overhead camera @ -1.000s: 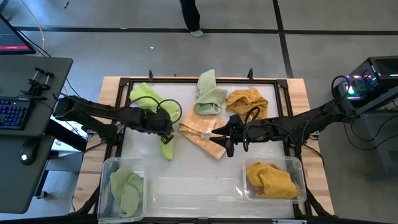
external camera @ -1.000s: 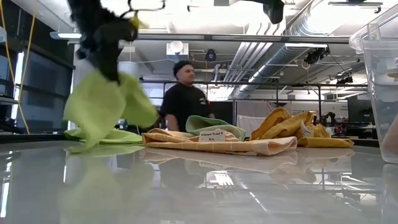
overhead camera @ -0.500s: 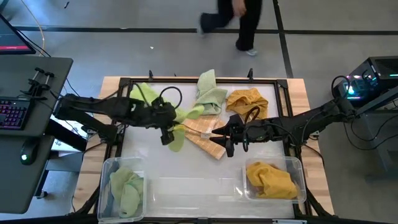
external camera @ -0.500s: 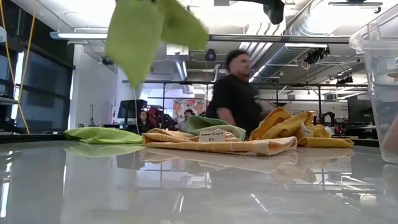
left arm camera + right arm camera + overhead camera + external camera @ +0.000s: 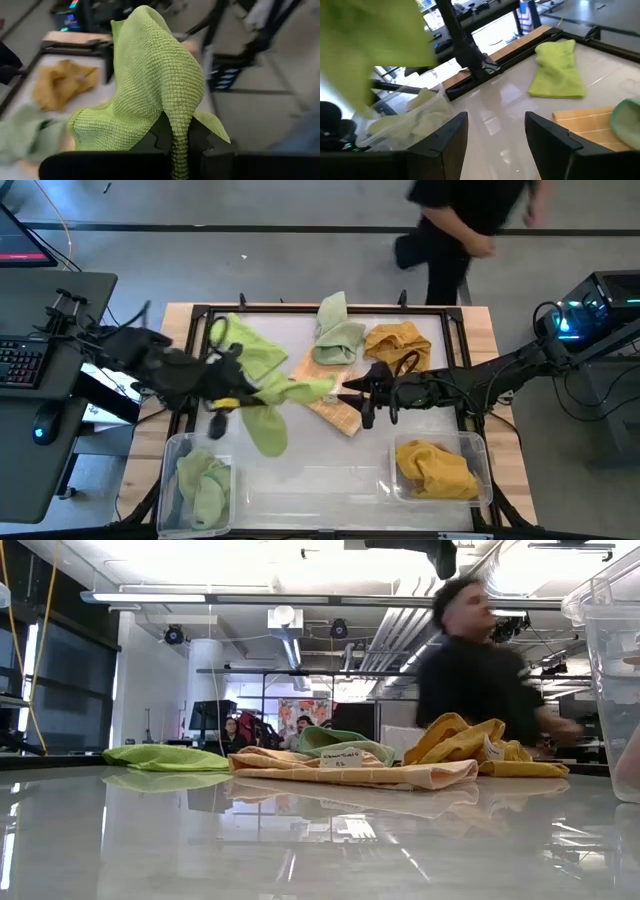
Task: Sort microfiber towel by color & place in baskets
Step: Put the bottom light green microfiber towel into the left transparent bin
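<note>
My left gripper [image 5: 230,396] is raised above the table's left half and shut on a lime green towel [image 5: 268,420], which sways over the near-left area; the low view does not show it. The left basket [image 5: 172,480] holds pale green towels, the right basket [image 5: 480,448] a yellow one. A second lime towel [image 5: 165,757] and a beige striped towel [image 5: 328,398] lie flat on the table, with a pale green towel bunched on the beige one and a yellow towel crumpled beside it. My right gripper [image 5: 495,131] hovers open over the beige towel's edge, holding nothing. My left gripper pinches a narrow bunched fold of the lime towel [image 5: 179,150] between its two fingers [image 5: 160,136]. The rest of the cloth billows out slack beyond the fingertips. The towel is lifted clear of the table and touches nothing else.
A black frame [image 5: 300,308] borders the white work surface. Bare white surface lies between the two baskets [image 5: 310,480]. A person [image 5: 460,220] walks past beyond the far edge. A desk with a keyboard [image 5: 20,365] stands at the left.
My left gripper has risen sharply, turning as it went. The lime towel has gone up with it, out of the low view, and now flares out sideways. The person behind the table has walked to the right.
</note>
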Robot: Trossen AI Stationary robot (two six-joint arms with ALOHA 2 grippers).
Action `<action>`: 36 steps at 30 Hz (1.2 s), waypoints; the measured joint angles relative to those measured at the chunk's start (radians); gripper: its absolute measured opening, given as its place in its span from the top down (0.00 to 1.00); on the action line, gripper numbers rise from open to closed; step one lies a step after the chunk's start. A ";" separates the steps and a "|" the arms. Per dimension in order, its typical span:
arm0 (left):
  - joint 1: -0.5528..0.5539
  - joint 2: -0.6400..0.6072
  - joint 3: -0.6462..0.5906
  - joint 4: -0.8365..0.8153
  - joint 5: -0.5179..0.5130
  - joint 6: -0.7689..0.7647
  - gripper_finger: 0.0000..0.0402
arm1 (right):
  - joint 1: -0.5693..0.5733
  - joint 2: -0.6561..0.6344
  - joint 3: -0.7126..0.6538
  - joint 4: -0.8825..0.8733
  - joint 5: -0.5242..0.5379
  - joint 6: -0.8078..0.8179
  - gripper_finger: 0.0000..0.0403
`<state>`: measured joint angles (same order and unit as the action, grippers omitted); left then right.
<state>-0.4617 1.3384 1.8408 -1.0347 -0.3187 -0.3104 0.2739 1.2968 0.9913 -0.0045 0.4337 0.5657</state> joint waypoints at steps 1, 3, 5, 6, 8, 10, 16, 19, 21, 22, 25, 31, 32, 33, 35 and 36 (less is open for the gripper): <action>-0.022 0.000 0.015 -0.001 0.011 -0.015 0.99 | -0.002 0.000 0.000 0.000 0.007 -0.005 0.53; -0.067 0.000 0.041 -0.016 0.049 -0.062 0.99 | -0.008 0.000 0.000 0.000 0.011 -0.008 0.53; -0.111 0.000 0.060 -0.061 0.093 -0.136 0.99 | -0.019 0.000 0.000 0.000 0.011 -0.007 0.53; -0.132 0.000 0.067 -0.092 0.109 -0.187 0.99 | -0.025 0.000 0.000 0.000 0.012 -0.008 0.53; -0.176 0.000 0.074 -0.166 0.132 -0.312 0.99 | -0.040 0.000 0.000 0.000 0.012 -0.009 0.53; -0.221 0.000 0.075 -0.247 0.170 -0.451 0.99 | -0.056 0.000 0.000 0.000 0.012 -0.009 0.53; -0.356 0.003 0.043 -0.466 0.296 -0.821 0.99 | -0.107 0.000 0.000 0.000 0.012 -0.042 0.53; -0.418 0.011 -0.003 -0.508 0.271 -0.878 0.99 | -0.131 0.000 0.000 0.000 0.011 -0.051 0.53; -0.448 0.017 -0.050 -0.506 0.246 -0.888 0.99 | -0.143 0.000 0.000 0.000 0.011 -0.048 0.53; -0.460 0.022 -0.075 -0.505 0.232 -0.890 0.99 | -0.147 0.000 0.000 0.000 0.011 -0.048 0.53; -0.487 0.036 -0.159 -0.476 0.178 -0.900 0.99 | -0.152 0.000 0.000 0.000 0.004 -0.047 0.53; -0.540 0.055 -0.331 -0.314 0.067 -0.988 0.99 | -0.149 0.000 0.000 -0.001 -0.038 -0.041 0.53; -0.553 0.055 -0.361 -0.281 0.055 -1.012 0.99 | -0.149 0.000 0.000 -0.001 -0.048 -0.031 0.53; -0.567 0.054 -0.391 -0.248 0.046 -1.038 0.99 | -0.149 0.000 0.000 -0.002 -0.056 -0.020 0.53; -0.598 0.055 -0.442 -0.194 0.038 -1.088 0.99 | -0.149 0.000 0.000 -0.010 -0.069 0.003 0.53; -0.615 0.055 -0.466 -0.170 0.036 -1.120 0.98 | -0.149 0.000 0.000 -0.015 -0.070 0.012 0.53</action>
<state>-1.0766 1.3930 1.3746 -1.2043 -0.2829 -1.4302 0.1249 1.2968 0.9913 -0.0192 0.3633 0.5777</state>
